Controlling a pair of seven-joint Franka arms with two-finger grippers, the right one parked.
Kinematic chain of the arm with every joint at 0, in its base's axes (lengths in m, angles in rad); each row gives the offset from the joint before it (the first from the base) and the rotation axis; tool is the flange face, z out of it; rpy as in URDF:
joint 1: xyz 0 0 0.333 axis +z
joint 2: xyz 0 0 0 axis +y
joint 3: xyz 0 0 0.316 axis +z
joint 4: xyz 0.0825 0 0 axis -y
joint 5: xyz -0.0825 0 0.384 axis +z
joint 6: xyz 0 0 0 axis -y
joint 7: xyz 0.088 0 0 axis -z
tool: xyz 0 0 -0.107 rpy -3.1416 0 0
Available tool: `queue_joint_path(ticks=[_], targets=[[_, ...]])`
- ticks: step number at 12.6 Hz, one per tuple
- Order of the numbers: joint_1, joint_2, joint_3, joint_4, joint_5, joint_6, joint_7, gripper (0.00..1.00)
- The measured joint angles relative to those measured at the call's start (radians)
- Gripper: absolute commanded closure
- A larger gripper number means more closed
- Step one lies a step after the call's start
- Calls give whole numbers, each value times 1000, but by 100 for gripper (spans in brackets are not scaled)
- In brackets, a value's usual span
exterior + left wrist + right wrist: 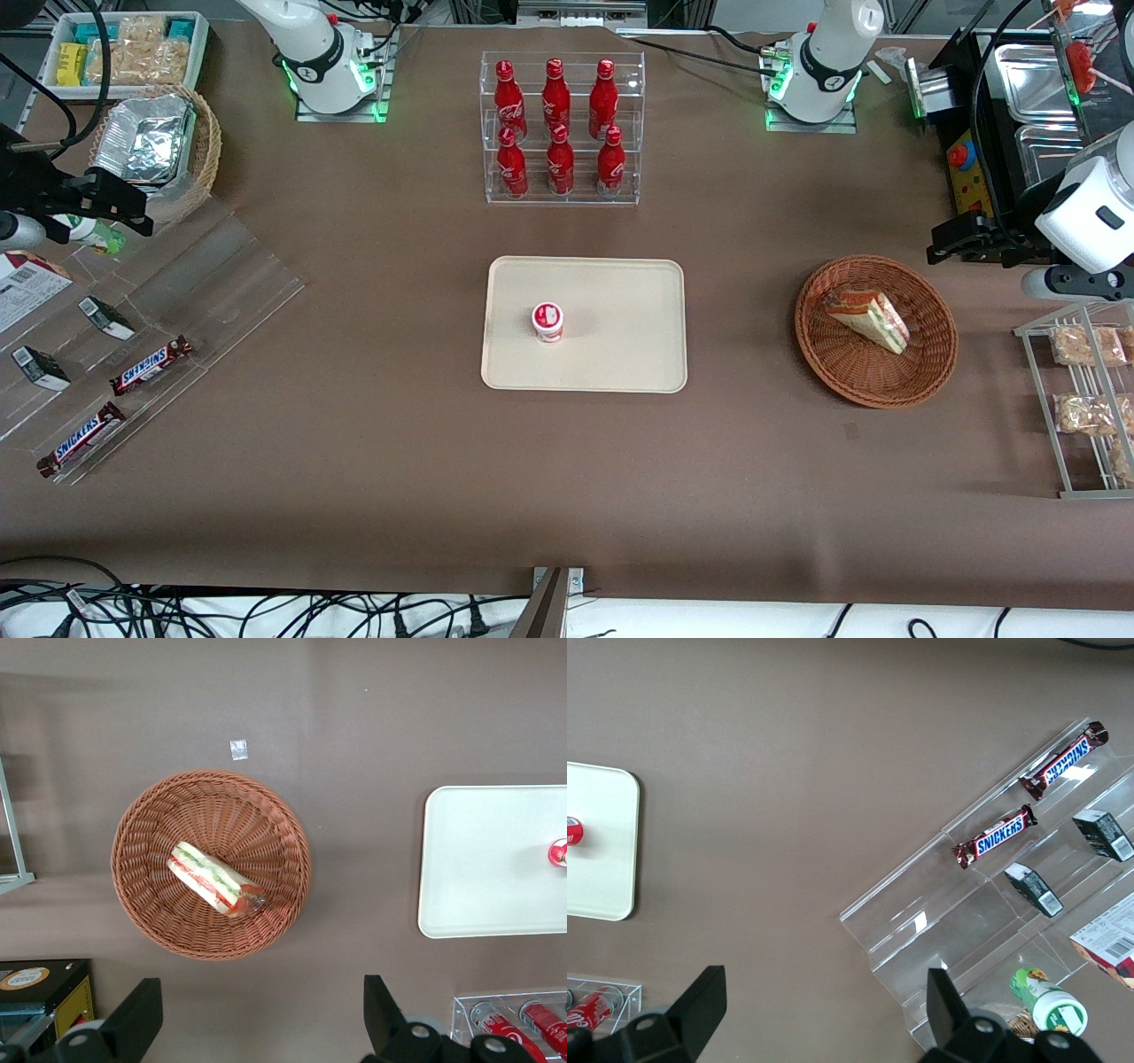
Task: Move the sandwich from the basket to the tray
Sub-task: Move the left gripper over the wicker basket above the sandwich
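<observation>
The sandwich (868, 317) lies inside the basket (921, 372), at the right of the front view; its pale bread faces up with red, green and yellow layers showing along one cut edge. In the left wrist view the same sandwich (218, 880) sits near the middle of the basket (142, 895), slanted across the woven floor, touching nothing but the wicker.

The tray (620, 354) rests at the centre of the front view, well apart from the basket, with bare brown table (399, 461) between them. 1 small red-and-white cup (547, 321) stands upright on the tray.

The gripper (952, 244) hangs at the right edge of the front view, above the table and just beside the basket's rim on the side farther from the front camera. In the left wrist view its 2 dark fingers (133, 1020) are spread wide apart with nothing between them, and the basket shows between and above them, not touched.

Toward the top centre of the front view a clear rack (563, 190) holds 6 red bottles (555, 93) in 2 rows of 3, farther from the front camera than the tray.
</observation>
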Motion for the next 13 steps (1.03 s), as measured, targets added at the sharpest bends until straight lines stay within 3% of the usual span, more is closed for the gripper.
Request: queue_joint_path(ticks=[3, 8, 13], targets=[[2, 0, 3, 0, 2, 0, 0, 0], [40, 23, 12, -12, 77, 4, -10, 0], [54, 54, 13, -155, 83, 132, -216, 0]])
